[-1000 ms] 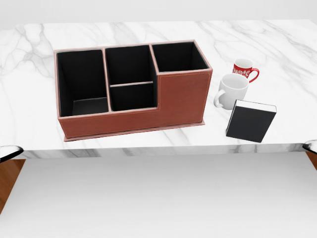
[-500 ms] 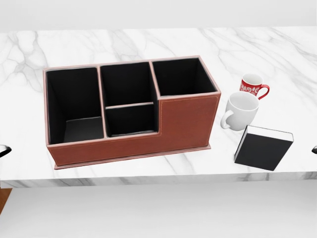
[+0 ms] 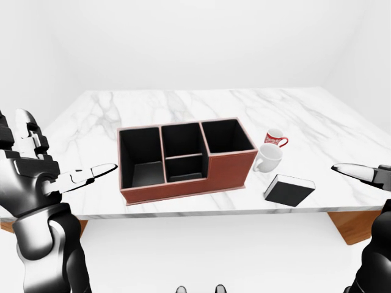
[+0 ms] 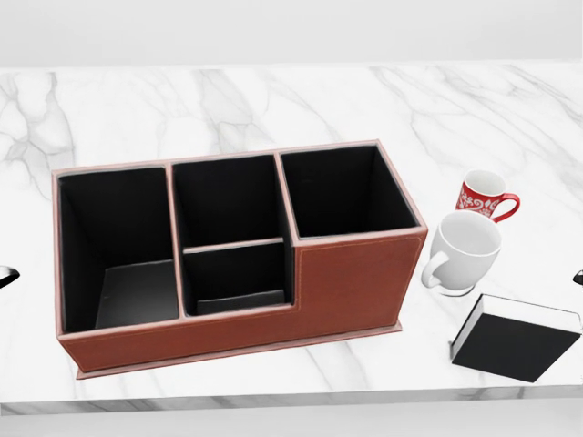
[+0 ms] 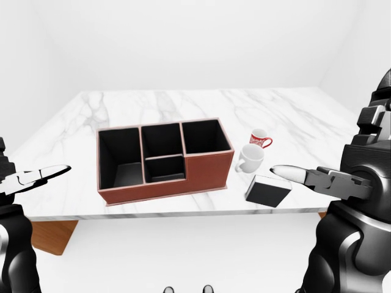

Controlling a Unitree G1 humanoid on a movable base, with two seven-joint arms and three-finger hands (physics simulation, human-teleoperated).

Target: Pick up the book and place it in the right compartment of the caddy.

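The book [image 4: 515, 339], black with white page edges, lies on the marble table [image 4: 273, 100] at the lower right of the head view, to the right of the caddy. The brown caddy [image 4: 355, 282] has black compartments; its right compartment [image 4: 342, 191] holds nothing. My left hand [image 3: 61, 163] is open and held up at the left of the left-eye view, over the table's left part. My right hand [image 5: 339, 152] is open at the right of the right-eye view, its fingertip [image 5: 282, 173] just above the book [image 5: 267, 191], not touching it.
A white mug [image 4: 463, 250] stands just above the book and right of the caddy, with a red patterned mug [image 4: 483, 198] beyond it. The table's near edge [image 4: 273, 401] runs along the bottom of the head view. Brown floor shows under the table ends.
The camera has moved in toward the table: caddy, mugs and book appear larger and lower in the head view. Nothing on the table has moved or been taken hold of.
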